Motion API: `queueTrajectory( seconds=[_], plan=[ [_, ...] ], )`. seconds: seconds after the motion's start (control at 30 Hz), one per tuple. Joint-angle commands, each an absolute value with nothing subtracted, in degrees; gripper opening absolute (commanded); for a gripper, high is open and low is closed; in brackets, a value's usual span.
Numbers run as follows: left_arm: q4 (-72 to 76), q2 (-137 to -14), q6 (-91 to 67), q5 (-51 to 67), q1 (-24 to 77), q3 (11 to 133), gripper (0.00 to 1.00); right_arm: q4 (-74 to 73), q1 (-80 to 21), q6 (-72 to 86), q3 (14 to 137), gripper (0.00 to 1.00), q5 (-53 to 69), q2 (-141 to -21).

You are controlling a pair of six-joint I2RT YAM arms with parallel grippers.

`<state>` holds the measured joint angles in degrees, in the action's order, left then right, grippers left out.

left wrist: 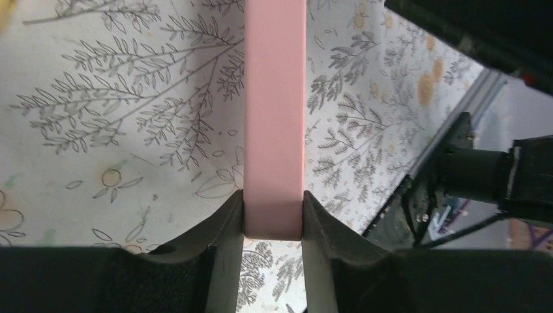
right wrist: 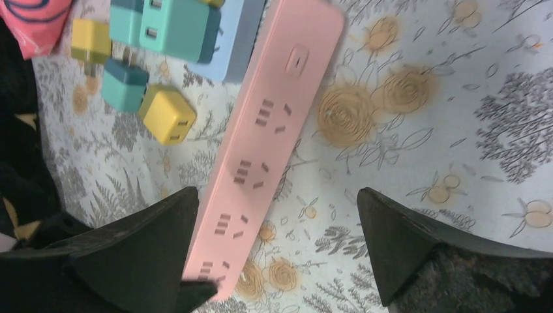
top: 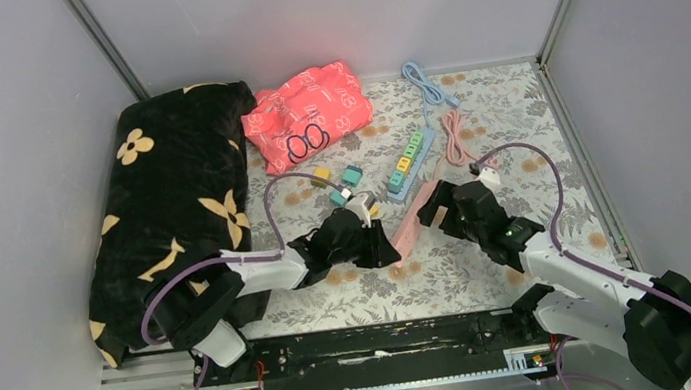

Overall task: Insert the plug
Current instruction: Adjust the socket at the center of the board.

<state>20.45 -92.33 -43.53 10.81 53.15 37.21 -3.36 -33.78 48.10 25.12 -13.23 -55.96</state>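
1. My left gripper (left wrist: 272, 212) is clamped shut on the end of the strip (left wrist: 274, 111).
2. My right gripper (right wrist: 275, 202) hangs wide open over the strip, holding nothing.
3. The yellow plug (right wrist: 167, 114) lies loose beside the strip. Picking it up and inserting it are both left to do.

From above, we see even, diffuse light, soft shadows beneath the arms (top: 552, 264) and a coral cloth (top: 307, 109) glowing oversaturated. At the left wrist, the pink power strip (left wrist: 274, 117) sits so close that it washes into a flat, featureless band between underexposed dark fingers (left wrist: 222, 254). At the right wrist, we find the floral table cover (right wrist: 456, 98) fairly sharp, the near fingers (right wrist: 130, 254) soft black silhouettes.
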Motion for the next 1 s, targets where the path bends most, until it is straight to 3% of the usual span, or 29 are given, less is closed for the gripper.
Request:
queueTrajectory(
  seconds=[0.0, 0.2, 0.4, 0.83, 0.97],
  plan=[
    [30.68, -89.62, -50.3, 18.77, 52.5, 34.7, 0.2, -0.29, -28.03, 47.78, 28.34, 0.99, -7.35, -57.3],
    [33.0, -87.72, -53.41, 20.02, 52.38, 33.04, 0.19, 2.28, -25.8, 50.01, 31.0, 0.97, -3.89, -64.1],
    [35.39, -87.42, -55.83, 21.01, 52.25, 31.9, 0.19, 2.95, -25.03, 52.96, 33.47, 0.88, -2.35, -69.61],
    [43.07, -88.92, -62.3, 23.4, 51.74, 29.3, 0.17, 0.71, -24.9, 53.75, 33.46, 0.63, -4.0, -71.84],
    [43.08, -89.08, -62.44, 23.32, 51.73, 29.09, 0.19, -0.03, -24.96, 53.03, 34.13, 0.49, -3.62, -72.54]
  ],
)
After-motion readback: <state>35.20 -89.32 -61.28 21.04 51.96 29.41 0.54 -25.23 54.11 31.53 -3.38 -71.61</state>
